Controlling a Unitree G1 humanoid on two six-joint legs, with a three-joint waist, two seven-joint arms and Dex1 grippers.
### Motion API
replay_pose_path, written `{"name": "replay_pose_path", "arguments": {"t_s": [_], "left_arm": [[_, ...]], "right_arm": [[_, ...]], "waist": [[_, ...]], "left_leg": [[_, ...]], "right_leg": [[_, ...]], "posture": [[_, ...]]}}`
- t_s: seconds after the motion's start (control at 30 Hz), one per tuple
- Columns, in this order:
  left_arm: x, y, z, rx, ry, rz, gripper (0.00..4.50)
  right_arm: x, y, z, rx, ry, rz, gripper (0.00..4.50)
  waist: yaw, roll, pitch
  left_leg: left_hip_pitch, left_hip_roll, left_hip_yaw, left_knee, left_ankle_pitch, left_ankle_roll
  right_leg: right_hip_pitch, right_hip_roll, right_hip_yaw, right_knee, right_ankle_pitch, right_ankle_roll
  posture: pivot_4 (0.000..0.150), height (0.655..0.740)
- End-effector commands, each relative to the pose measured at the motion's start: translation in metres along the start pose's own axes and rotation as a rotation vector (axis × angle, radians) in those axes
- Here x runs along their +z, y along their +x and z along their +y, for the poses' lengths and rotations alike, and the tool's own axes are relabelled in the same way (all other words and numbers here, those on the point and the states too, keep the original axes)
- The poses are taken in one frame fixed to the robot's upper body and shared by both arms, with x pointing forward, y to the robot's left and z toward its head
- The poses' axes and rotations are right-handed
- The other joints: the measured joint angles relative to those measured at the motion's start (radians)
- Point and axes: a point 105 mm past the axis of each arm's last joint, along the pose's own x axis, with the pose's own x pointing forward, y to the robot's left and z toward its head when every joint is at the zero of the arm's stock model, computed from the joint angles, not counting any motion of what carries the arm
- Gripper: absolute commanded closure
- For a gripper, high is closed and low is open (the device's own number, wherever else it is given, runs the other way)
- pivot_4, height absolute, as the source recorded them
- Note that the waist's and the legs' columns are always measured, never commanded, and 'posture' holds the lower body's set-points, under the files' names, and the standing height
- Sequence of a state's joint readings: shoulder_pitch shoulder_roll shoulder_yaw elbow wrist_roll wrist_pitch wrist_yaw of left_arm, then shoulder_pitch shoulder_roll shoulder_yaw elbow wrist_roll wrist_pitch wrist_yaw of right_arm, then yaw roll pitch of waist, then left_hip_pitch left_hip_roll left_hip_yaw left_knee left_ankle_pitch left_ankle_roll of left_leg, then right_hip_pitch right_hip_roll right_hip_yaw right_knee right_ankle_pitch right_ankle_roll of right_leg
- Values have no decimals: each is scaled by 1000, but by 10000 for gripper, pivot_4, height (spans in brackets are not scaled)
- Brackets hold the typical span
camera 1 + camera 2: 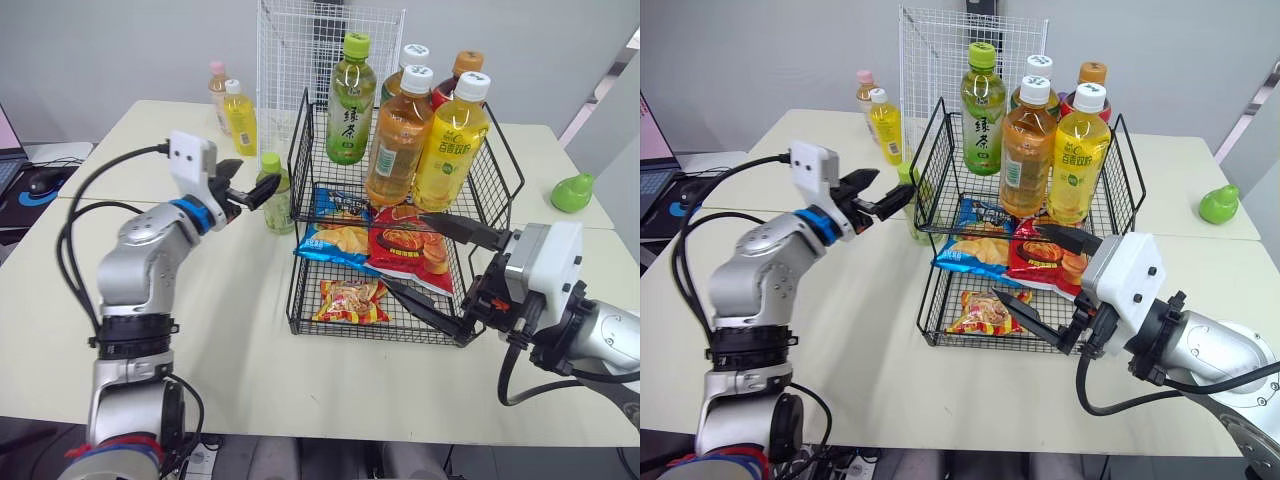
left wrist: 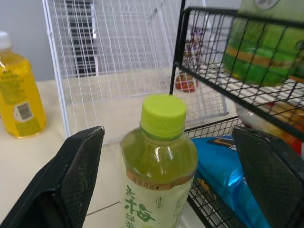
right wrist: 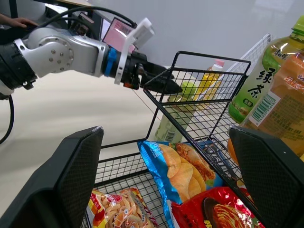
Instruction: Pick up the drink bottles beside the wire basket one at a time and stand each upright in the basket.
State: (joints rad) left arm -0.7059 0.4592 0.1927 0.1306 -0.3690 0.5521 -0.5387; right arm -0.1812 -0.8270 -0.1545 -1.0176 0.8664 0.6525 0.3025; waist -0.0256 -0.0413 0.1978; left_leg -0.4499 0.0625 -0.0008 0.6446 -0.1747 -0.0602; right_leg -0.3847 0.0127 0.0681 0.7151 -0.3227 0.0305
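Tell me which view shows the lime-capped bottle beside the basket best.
The left wrist view: the lime-capped bottle stands close up between the left gripper's open jaws, cap and label plain. Both eye views show it small beside the wire basket; the right wrist view catches it through the basket's wires.

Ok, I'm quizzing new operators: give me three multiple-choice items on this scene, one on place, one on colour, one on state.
1. Where is the small lime-capped bottle? A) on the table beside the wire basket B) in the basket's top tier C) in its lowest tier
2. The tall green-tea bottle's cap is: A) white B) green C) orange
3. The left gripper is: A) shut on the bottle B) shut on basket wire C) open
Key: 1A, it stands outside the basket; 2B, the cap is green; 3C, its fingers stand apart, either side of the bottle.
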Motion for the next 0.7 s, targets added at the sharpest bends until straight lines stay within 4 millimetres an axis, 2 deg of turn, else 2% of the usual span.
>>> {"name": "replay_pose_path", "arguments": {"t_s": [0.03,0.27,0.37,0.63,0.7], "left_arm": [[21,18,-4,18,41,-63,555],[22,37,-6,37,33,-65,555],[19,39,-9,41,50,-57,6342],[18,33,-10,51,73,-62,31115],[17,30,-10,54,79,-62,31166]], "right_arm": [[10,1,1,3,-47,-42,0],[9,2,3,9,-47,-41,0],[9,1,3,8,-47,-39,0],[8,1,0,-3,-55,-38,0],[8,2,0,-2,-58,-39,0]], "waist": [[0,0,0],[-3,0,0],[-3,0,0],[-3,0,0],[-3,0,0]], "left_leg": [[0,0,0,0,0,0],[0,0,0,-1,0,0],[0,0,0,-1,0,0],[0,0,0,-1,0,0],[0,0,0,-1,0,0]], "right_leg": [[0,0,0,0,0,0],[0,0,0,0,0,0],[0,0,0,0,0,0],[0,0,0,0,0,0],[0,0,0,0,0,0]], "posture": [[1500,7360],[1500,7360],[1500,7360],[1500,7360],[1500,7360]]}}
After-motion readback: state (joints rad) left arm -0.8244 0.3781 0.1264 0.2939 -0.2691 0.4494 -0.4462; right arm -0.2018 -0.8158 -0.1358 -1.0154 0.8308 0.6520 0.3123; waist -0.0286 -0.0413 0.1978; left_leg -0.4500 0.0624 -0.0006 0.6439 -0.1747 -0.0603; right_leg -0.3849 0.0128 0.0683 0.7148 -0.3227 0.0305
